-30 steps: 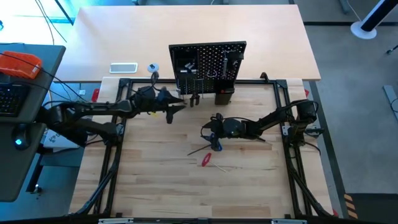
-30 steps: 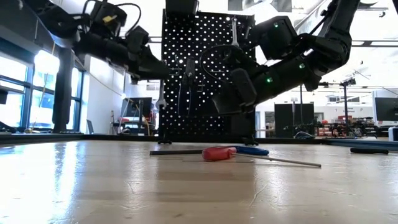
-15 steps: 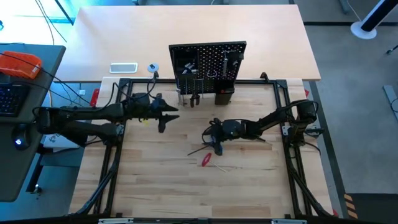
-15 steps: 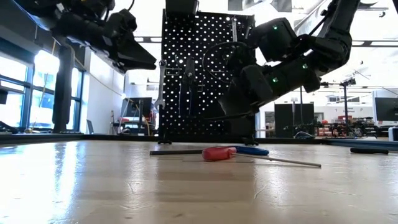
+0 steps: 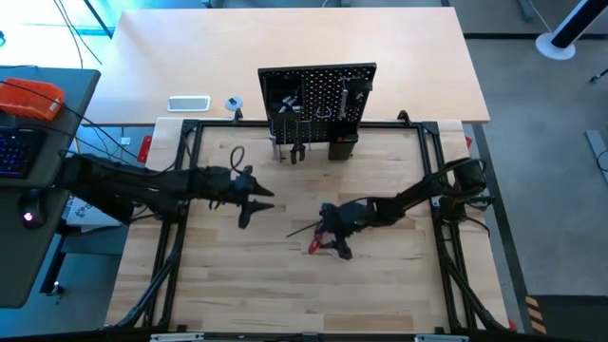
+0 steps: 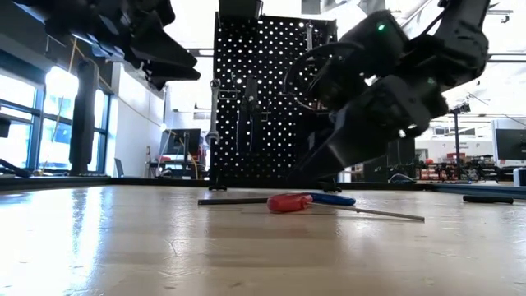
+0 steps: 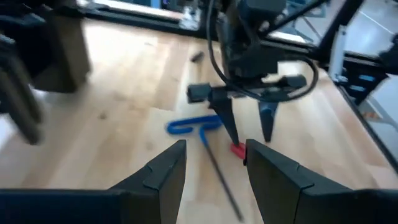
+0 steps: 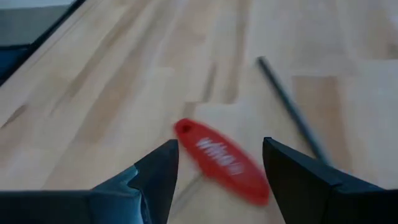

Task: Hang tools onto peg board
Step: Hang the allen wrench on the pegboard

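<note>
The right gripper, jaws wide and empty, is lowered over the red screwdriver lying before the peg board, apparently for grasping, while the left gripper, half open, is held aside.

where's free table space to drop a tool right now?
Free: the table near its front edge, and the right side below the right arm. Crowded: around the red-handled screwdriver, blue-handled T hex key and right end effector, and at the peg board foot.

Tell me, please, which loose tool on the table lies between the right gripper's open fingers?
The red-handled screwdriver, framed by the right gripper; the blue-handled T hex key lies beside it, outside the fingers.
</note>
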Controlling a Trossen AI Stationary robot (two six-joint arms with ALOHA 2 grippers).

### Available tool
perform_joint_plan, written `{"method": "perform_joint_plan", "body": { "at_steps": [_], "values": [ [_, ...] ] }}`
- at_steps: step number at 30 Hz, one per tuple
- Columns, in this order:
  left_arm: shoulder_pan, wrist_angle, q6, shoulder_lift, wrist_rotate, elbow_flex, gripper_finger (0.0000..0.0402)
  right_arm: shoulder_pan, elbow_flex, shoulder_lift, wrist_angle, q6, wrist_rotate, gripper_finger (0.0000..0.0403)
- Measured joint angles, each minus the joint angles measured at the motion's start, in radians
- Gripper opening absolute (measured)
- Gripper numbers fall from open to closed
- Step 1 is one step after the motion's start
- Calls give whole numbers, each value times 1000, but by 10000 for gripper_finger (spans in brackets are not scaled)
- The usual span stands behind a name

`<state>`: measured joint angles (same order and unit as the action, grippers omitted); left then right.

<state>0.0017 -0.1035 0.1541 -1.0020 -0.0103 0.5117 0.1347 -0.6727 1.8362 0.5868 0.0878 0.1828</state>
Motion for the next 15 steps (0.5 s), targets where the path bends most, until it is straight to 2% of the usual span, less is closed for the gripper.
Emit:
{"method": "perform_joint_plan", "body": {
  "at_steps": [5,9,15],
  "values": [
    [-125,-94,61,-62,-33,-34,159,60,0,0,-20,-19,-136,227],
    [-210,-212,109,-164,-70,-57,159,103,0,0,-6,-65,-260,227],
    [-284,-410,133,-368,-97,-58,159,137,-2,0,7,-80,-278,230]
  ]
}}
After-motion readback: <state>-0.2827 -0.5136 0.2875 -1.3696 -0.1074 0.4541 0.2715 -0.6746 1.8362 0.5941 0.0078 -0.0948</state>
